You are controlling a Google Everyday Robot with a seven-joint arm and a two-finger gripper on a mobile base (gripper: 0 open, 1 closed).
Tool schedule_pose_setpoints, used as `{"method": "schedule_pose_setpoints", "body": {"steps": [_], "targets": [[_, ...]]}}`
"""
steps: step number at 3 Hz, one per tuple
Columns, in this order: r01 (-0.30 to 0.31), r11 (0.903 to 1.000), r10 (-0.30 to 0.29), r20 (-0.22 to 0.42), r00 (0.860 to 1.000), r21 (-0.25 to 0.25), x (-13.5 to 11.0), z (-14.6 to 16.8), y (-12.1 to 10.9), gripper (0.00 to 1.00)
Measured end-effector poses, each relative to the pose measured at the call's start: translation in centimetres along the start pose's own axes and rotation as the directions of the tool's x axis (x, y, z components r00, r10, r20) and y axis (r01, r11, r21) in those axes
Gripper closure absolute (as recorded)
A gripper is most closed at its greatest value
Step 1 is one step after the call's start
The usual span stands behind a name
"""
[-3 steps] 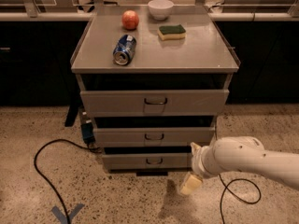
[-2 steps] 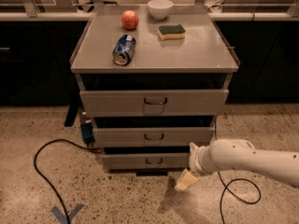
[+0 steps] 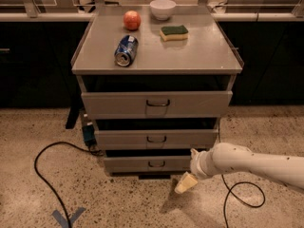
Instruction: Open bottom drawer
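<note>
The bottom drawer (image 3: pixel 152 164) is the lowest and smallest grey front of the metal cabinet, with a small dark wire loop handle (image 3: pixel 156 164) at its centre. It stands slightly out from the cabinet, as do the two drawers above it. My white arm reaches in from the right, low over the floor. My gripper (image 3: pixel 186 182) hangs at the drawer's lower right corner, to the right of and below the handle, not touching it. Its cream fingertips (image 3: pixel 185 183) point down and left toward the floor.
The cabinet top (image 3: pixel 199 56) carries a red apple (image 3: pixel 132 20), a white bowl (image 3: pixel 162 8), a green-and-yellow sponge (image 3: pixel 174 32) and a blue can (image 3: pixel 126 51) on its side. Black cables (image 3: pixel 42 175) loop on the speckled floor left and right. Blue tape (image 3: pixel 67 217) marks the floor.
My arm and gripper have moved left along the floor, nearer to the bottom drawer's right end. The drawers have not moved.
</note>
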State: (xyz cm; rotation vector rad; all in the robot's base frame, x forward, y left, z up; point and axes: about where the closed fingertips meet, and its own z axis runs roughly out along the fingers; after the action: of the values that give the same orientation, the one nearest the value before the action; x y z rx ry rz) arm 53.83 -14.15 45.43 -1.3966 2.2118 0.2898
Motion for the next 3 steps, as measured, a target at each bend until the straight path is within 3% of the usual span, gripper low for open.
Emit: {"method": "schedule_pose_setpoints", "body": {"steps": [1,2,3], "targets": [[0.007,0.9998,-0.006,0.017,1.000,-0.016,1.0,2.9,0.0,0.00],[-0.008,0.9985,0.011,0.053,0.999,-0.054,2.1,8.2,-0.5,0.00],[-0.055,0.9937,0.064,0.091,0.994,-0.098,3.5,14.0,-0.8,0.00]]}}
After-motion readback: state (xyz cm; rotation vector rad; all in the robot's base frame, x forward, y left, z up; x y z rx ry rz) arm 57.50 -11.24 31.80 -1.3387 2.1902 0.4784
